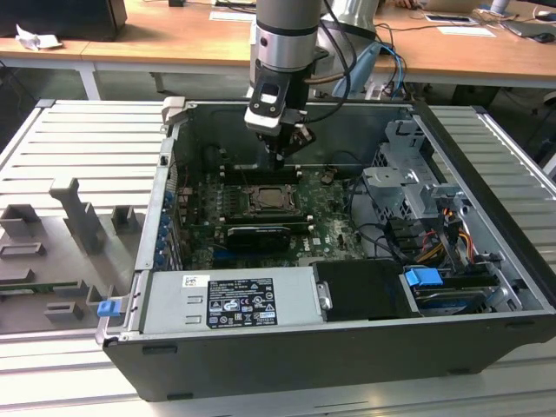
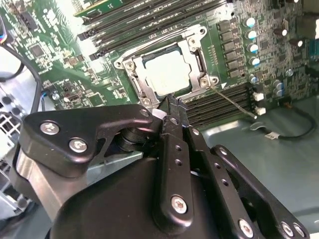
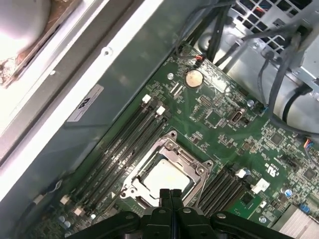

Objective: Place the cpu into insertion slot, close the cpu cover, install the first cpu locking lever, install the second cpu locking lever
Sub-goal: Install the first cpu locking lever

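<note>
Just beneath the pincer [image 3: 170, 192], whose black fingers are pressing together on nothing, the pale matte square cpu [image 3: 162, 175] is sitting in the insertion slot [image 1: 271, 201], with the silver-framed cpu cover [image 3: 191, 158] lying flat around it.

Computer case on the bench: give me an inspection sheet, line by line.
Surface: green circuit board inside the open computer case.
Job's things: chip seated, cover frame lying flat around it; one thin lever sticking out from its corner.
Clutter: nothing seen.
Grippers: fingers shut, at the cover frame's edge.
Cables: black cable beside the board; wire bundle by the drive cage.
Surroundings: ribbed grey table, wooden desks behind.
</note>
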`<state>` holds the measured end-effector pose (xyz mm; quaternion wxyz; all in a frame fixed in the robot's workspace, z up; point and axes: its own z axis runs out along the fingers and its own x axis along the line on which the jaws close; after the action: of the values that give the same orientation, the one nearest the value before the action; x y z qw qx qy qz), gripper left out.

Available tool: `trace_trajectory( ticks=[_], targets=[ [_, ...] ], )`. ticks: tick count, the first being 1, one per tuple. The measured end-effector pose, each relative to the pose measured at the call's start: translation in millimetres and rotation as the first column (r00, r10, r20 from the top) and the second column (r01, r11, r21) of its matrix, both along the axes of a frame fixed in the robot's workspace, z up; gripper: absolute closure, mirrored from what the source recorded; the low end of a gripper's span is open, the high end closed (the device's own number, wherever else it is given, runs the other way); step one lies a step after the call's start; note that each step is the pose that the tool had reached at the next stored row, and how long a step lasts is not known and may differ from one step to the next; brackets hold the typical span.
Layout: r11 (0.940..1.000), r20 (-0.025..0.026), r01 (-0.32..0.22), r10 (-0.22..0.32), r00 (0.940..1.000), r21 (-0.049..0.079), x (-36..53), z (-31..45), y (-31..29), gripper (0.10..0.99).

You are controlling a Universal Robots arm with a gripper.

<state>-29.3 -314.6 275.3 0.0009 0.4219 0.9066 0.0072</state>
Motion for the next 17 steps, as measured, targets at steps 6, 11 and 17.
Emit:
trace_trajectory(
  ticks=[6, 11, 17],
  targets=[
    [0.9969, 0.0, -0.079, 0.079, 0.9969, 0.0, -0.2, 0.0, 0.0, 0.98],
    [0.987, 0.0001, -0.161, 0.161, 0.987, 0.0, -0.3, 0.0, 0.0, 0.98],
    [0.9523, 0.0, -0.305, 0.305, 0.9523, 0.0, -0.2, -0.2, 0.0, 0.98]
  ],
)
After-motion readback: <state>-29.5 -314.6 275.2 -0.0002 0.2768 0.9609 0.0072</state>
